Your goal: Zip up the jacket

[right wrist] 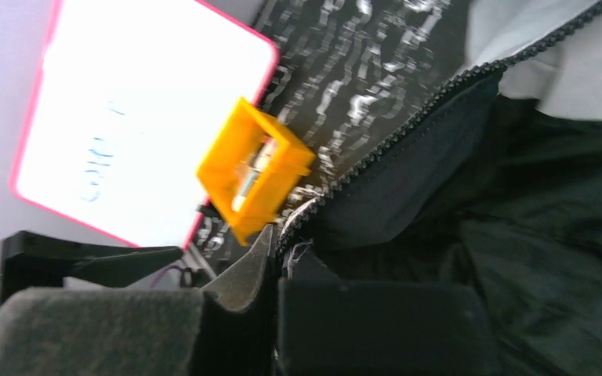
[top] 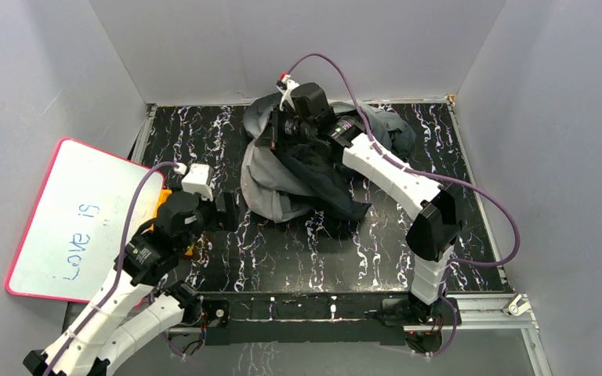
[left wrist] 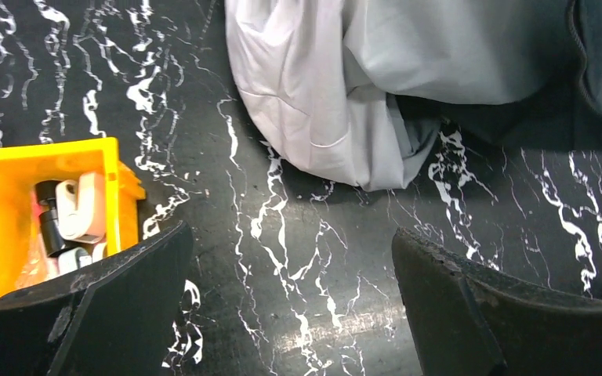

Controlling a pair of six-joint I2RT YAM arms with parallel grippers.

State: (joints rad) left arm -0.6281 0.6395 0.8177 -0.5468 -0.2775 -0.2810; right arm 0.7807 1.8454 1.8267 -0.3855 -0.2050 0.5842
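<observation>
This is a robotics lab work cell. Plain pale panel walls box in a black tabletop with white marble veining, edged by aluminium framing rails. A white-and-black left arm and right arm are bolted at its near edge, trailing purple cables. A pink-rimmed whiteboard leans at the left beside a yellow parts bin.

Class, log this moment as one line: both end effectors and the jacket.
left end effector: open, off jacket | right end effector: shut on zipper edge | jacket: bunched, lining showing
</observation>
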